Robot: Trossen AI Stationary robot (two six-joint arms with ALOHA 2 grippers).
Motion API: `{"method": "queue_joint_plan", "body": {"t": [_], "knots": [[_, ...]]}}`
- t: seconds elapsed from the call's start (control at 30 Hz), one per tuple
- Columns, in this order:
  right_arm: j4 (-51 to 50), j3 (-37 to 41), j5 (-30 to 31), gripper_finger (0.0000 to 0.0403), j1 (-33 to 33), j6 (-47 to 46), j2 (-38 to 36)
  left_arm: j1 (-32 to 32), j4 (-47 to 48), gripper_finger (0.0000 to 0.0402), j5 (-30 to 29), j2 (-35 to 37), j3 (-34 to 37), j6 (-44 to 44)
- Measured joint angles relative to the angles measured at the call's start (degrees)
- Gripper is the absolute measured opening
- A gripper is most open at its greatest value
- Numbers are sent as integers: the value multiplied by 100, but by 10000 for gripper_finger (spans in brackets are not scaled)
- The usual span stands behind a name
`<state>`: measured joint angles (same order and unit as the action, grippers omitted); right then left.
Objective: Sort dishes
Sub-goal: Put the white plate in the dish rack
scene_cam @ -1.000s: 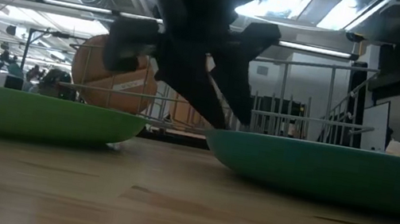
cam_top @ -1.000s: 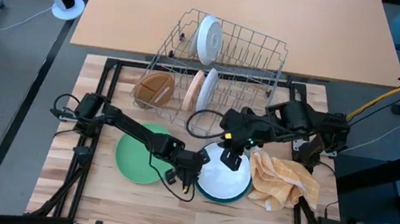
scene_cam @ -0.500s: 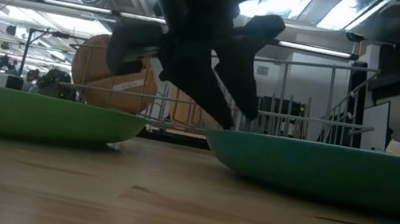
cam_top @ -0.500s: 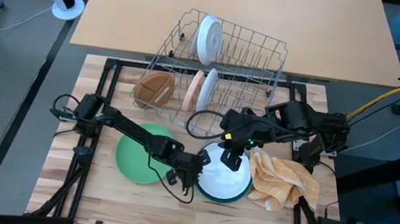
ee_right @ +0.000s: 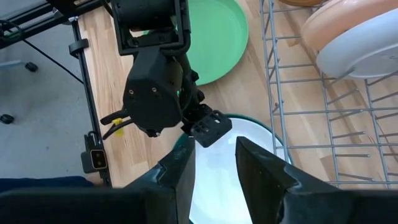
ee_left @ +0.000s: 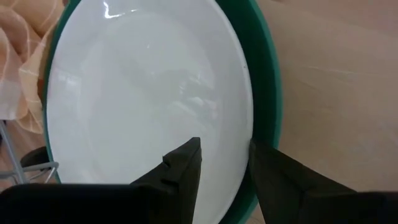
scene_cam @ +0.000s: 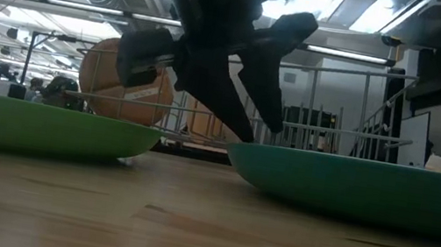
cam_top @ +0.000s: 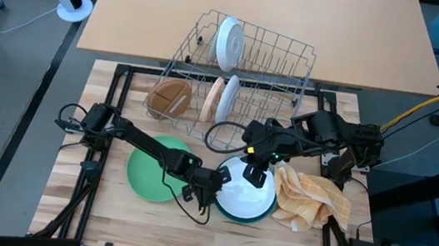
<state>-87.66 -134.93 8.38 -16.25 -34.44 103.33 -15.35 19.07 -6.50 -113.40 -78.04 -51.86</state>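
Observation:
A white plate (cam_top: 250,198) lies in a larger teal plate (cam_top: 229,214) on the table's near middle; both show in the left wrist view, white (ee_left: 137,93) and teal (ee_left: 264,74). A green plate (cam_top: 149,173) lies to their left. My left gripper (cam_top: 214,183) is open at the stacked plates' left edge, its fingers astride the white plate's rim (ee_left: 239,180). My right gripper (cam_top: 253,176) is open and empty high above the white plate (ee_right: 214,205). In the low view the left gripper (scene_cam: 254,133) reaches down behind the teal plate's rim (scene_cam: 361,186). My left gripper comes slanting down from the table's left. One finger (ee_left: 183,165) stands over the white plate's inside near its rim, and the other (ee_left: 273,171) over the teal plate's rim. I cannot tell whether either finger touches a plate. Both plates lie flat on the table.
A grey wire rack (cam_top: 285,64) at the far middle holds an upright white plate (cam_top: 229,44), a tan and a white plate (cam_top: 221,98); a brown plate (cam_top: 170,98) leans at its left. A yellow checked cloth (cam_top: 311,197) lies crumpled right of the teal plate.
My left gripper has edged a little toward the white plate's rim. The plates have stayed where they were.

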Motion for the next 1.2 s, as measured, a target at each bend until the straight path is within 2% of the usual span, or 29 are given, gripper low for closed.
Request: {"method": "queue_joint_plan", "body": {"t": [0.43, 0.7, 1.2], "knots": [[0, 0, -2, 120, 0, 20, 0, -4, 2, 127, 52, 0, 0, -822], [4, 0, -3, 120, 0, 20, 0, 2, 2, 127, 331, 0, -2, -830], [11, 0, -17, 120, 0, 22, 0, 11, -243, 127, 219, -404, -22, -858]]}}
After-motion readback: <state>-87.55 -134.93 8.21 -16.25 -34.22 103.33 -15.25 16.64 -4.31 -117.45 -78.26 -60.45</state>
